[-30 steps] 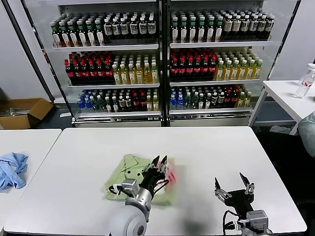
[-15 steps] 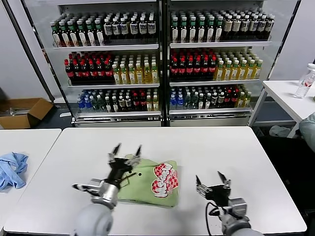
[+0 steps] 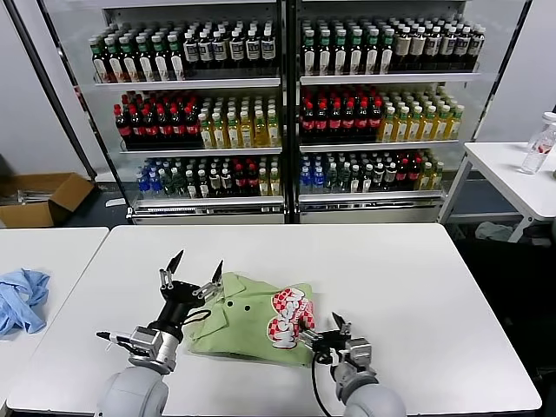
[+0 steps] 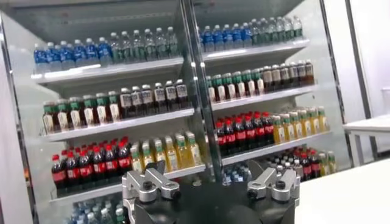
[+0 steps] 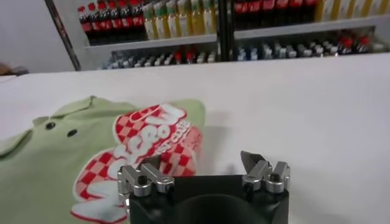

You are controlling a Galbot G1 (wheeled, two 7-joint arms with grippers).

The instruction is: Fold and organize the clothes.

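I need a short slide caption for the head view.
Folded green polo shirt on white table; both open claws, left and right, beside it.

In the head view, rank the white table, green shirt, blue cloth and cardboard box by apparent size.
1. White table
2. Green shirt
3. and 4. Cardboard box and blue cloth: they look alike, both are cut off by the frame edge, and the box sits farther off, so no ranking.

Polo shirt (image 3: 239,314) thin matt cloth; table (image 3: 417,278) smooth, seemingly matt white; bottles (image 3: 347,117) glossy.
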